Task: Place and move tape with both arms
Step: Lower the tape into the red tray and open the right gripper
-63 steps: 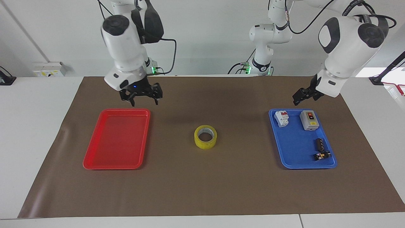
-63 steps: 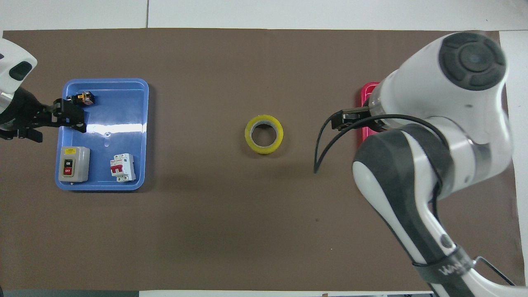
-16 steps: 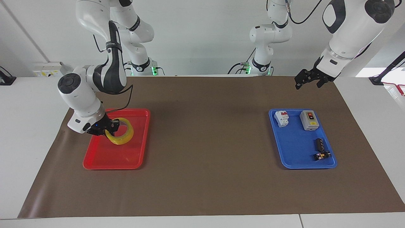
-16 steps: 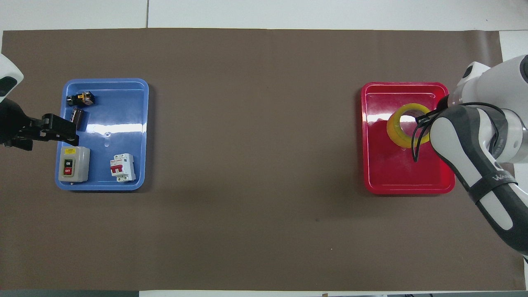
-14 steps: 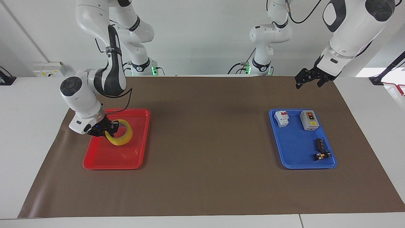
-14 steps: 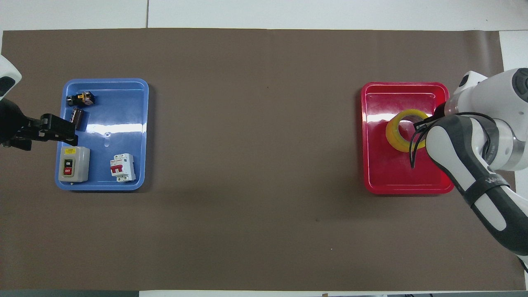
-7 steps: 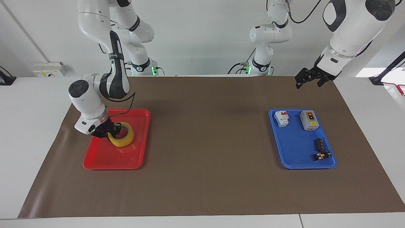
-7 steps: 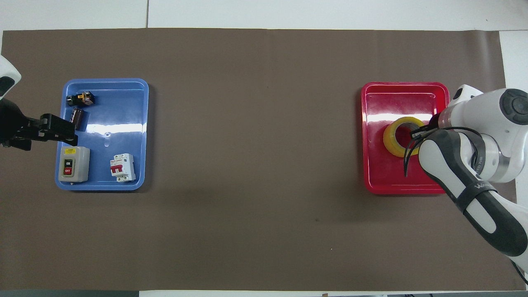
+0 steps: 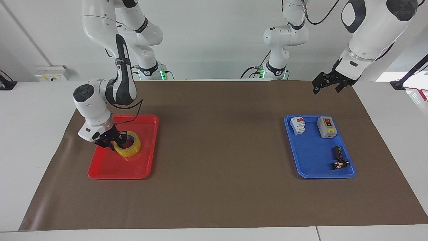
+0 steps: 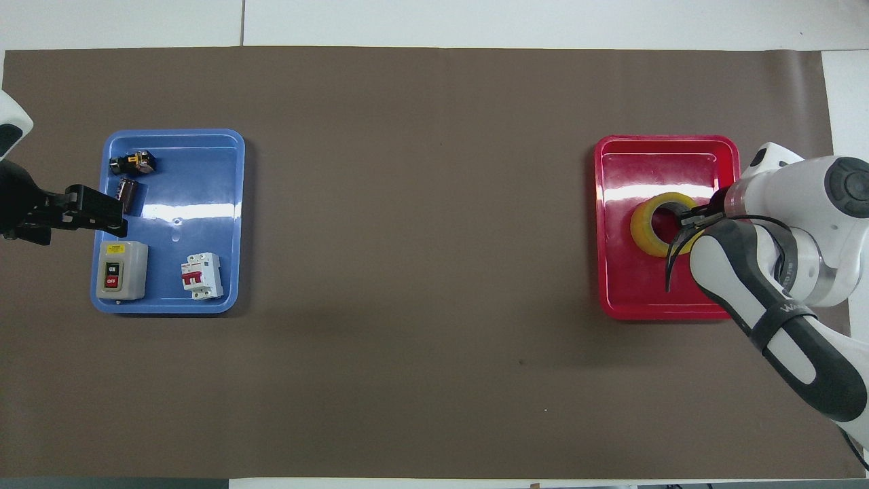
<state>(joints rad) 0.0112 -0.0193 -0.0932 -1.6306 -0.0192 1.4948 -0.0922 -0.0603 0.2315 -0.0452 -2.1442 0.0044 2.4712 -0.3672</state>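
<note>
The tape [image 9: 129, 148] is a translucent yellow roll that lies in the red tray [image 9: 117, 175], at the right arm's end of the table. My right gripper [image 9: 112, 140] is low in the tray, at the part of the roll's rim toward that end. From overhead the tape [image 10: 653, 224] shows its pale core, and the right gripper [image 10: 689, 219] covers part of the rim. My left gripper [image 9: 326, 86] hangs open and empty, high over the mat at the left arm's end. In the overhead view the left gripper [image 10: 117, 217] overlaps the blue tray's edge.
The blue tray [image 9: 311, 160] holds a grey switch box [image 9: 326, 127], a white circuit breaker [image 9: 297, 125] and small black parts [image 9: 338, 152]. My two white arms with green-lit bases [image 9: 274, 72] stand at the robots' edge of the table. A brown mat [image 9: 217, 167] covers the table.
The right arm carried the tape from the mat's middle into the red tray. In the last second it lowered the tilted roll until it lay nearly flat. The left arm waits.
</note>
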